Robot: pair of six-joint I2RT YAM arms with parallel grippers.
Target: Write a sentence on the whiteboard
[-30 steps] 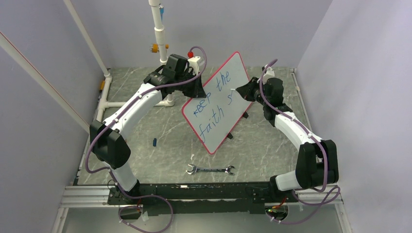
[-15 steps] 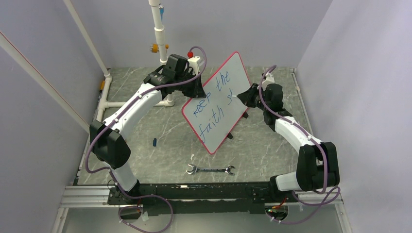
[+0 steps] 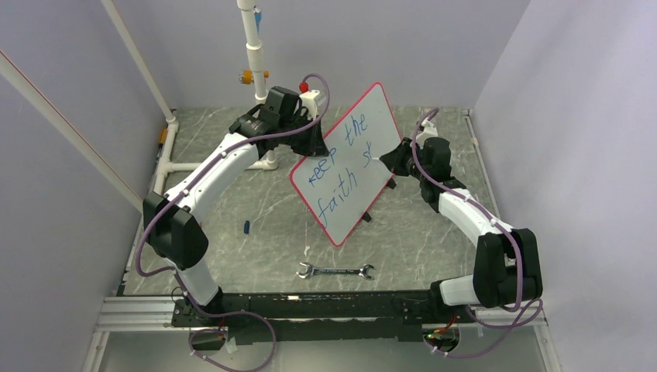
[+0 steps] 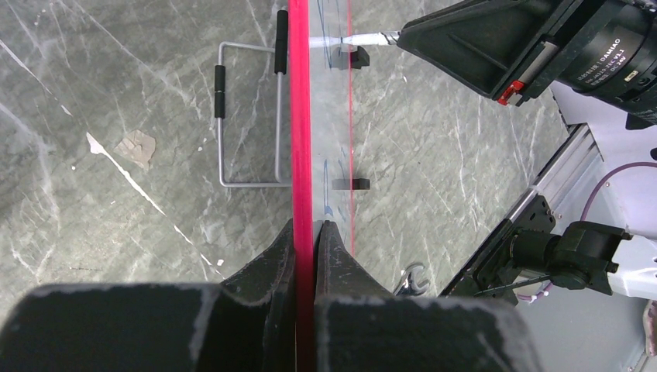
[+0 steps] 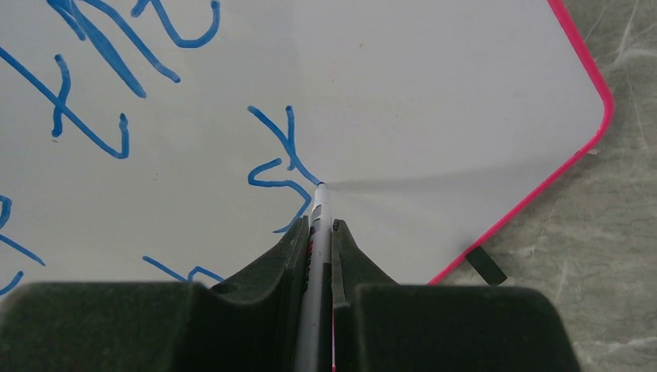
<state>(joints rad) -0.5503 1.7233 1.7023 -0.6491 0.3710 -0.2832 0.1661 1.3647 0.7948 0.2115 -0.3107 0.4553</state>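
Right wrist view puts the sentence straight in front of me: blue strokes, the newest an "s" and a "t". The marker tip touches the whiteboard at the foot of that "t". From above, the board stands tilted on the desk between my two arms and reads "keep the faith st".

My right hand is pinching the marker, its barrel running out between the two fingers. My left hand is pressed together on the board's red rim, clamping that edge to steady it.

I judge the step in hand to be finishing "strong". To do it well I want light, even pressure, so the tip neither skids nor shoves the board against the left grip. I would lift cleanly off the "t" and shift just beside it. The next letters should stay compact, since the bare white toward the rounded corner looks limited. The left hand should hold firm and not move while I write.
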